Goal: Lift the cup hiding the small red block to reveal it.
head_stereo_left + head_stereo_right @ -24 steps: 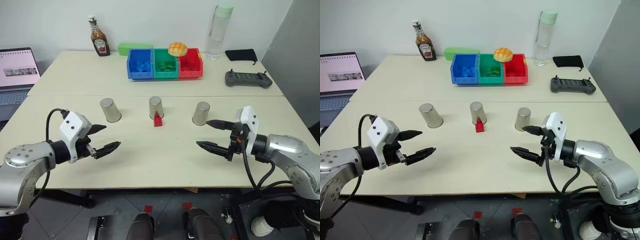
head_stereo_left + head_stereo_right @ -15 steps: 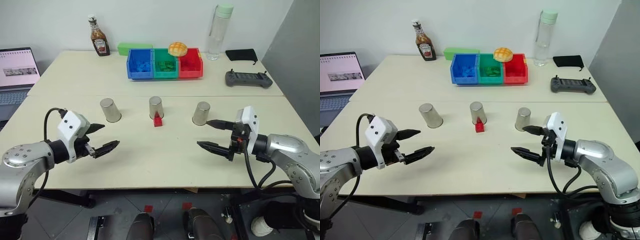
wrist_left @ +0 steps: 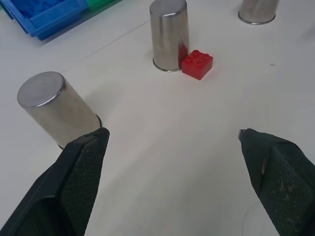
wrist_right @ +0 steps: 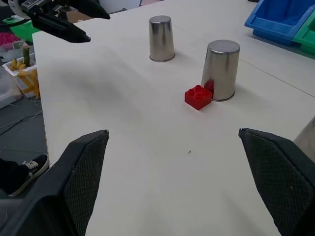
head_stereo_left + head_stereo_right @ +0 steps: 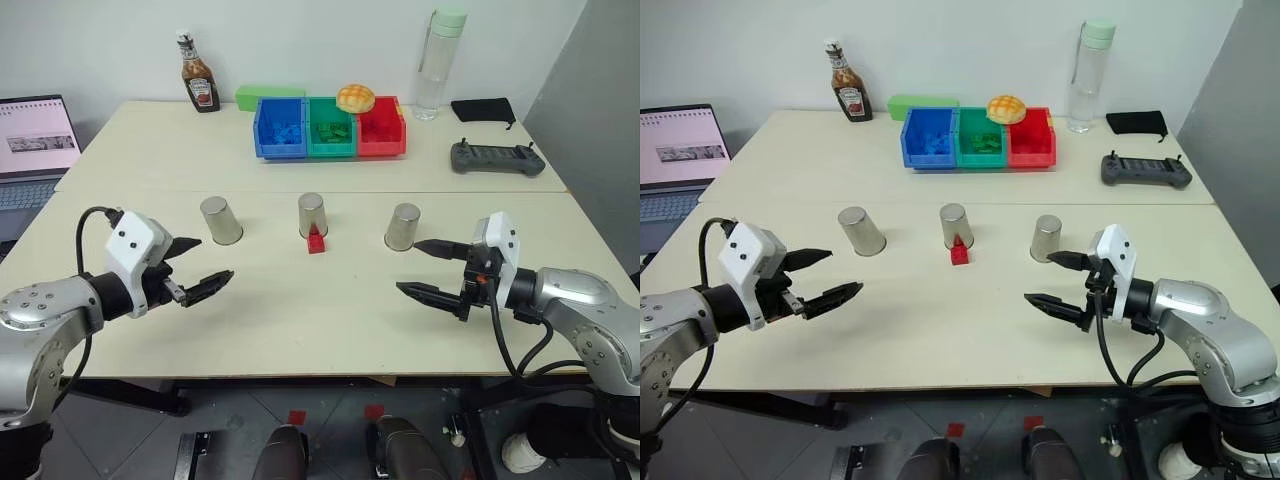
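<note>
Silver cups [image 5: 313, 214], red block [image 5: 316, 242], cream table [image 5: 300, 310], blue, green, red bins [image 5: 329, 127]

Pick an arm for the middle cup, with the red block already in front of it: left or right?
No clear winner. The middle cup and red block sit between both open end effectors, left and right, both about equally far.

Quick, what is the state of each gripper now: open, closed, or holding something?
Left gripper: open, holding nothing, above the table.
Right gripper: open, holding nothing, near the right-hand cup.
</note>
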Tool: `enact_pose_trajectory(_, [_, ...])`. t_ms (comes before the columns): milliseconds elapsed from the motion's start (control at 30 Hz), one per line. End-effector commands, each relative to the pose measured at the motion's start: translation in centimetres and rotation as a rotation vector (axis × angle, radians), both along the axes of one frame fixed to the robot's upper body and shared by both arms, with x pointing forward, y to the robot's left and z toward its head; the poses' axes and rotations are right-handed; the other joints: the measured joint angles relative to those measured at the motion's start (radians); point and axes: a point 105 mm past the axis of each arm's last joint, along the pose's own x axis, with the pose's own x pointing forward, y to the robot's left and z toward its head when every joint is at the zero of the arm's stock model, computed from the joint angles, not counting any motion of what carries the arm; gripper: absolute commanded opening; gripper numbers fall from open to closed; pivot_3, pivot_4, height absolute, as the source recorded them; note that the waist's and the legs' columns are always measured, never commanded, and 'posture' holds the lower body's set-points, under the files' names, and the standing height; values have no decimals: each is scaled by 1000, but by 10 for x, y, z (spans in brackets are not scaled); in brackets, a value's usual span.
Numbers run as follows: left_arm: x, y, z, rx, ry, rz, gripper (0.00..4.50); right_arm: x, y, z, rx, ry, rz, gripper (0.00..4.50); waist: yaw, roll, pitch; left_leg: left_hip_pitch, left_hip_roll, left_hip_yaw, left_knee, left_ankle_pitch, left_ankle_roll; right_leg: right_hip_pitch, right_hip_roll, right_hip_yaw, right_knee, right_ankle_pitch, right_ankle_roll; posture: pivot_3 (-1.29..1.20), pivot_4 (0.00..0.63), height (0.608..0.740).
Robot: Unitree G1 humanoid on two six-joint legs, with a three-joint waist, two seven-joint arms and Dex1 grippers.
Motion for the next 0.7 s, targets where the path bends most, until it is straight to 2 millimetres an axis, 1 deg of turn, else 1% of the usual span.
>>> enact_pose_trajectory(33, [-2, -5, 16, 12, -54, -16, 4461, -2, -1, 12, 6, -51, 8, 4500, 0, 0, 0, 0, 0, 0, 0, 0, 0, 0, 0, 0, 0, 0, 0, 0, 150, 740])
enact_pose_trajectory(700, [-2, -6, 19, 1, -46, -6, 4461, -4, 0, 13, 5, -44, 17, 4500, 0, 0, 0, 0, 0, 0, 0, 0, 0, 0, 0, 0, 0, 0, 0, 0, 150, 740])
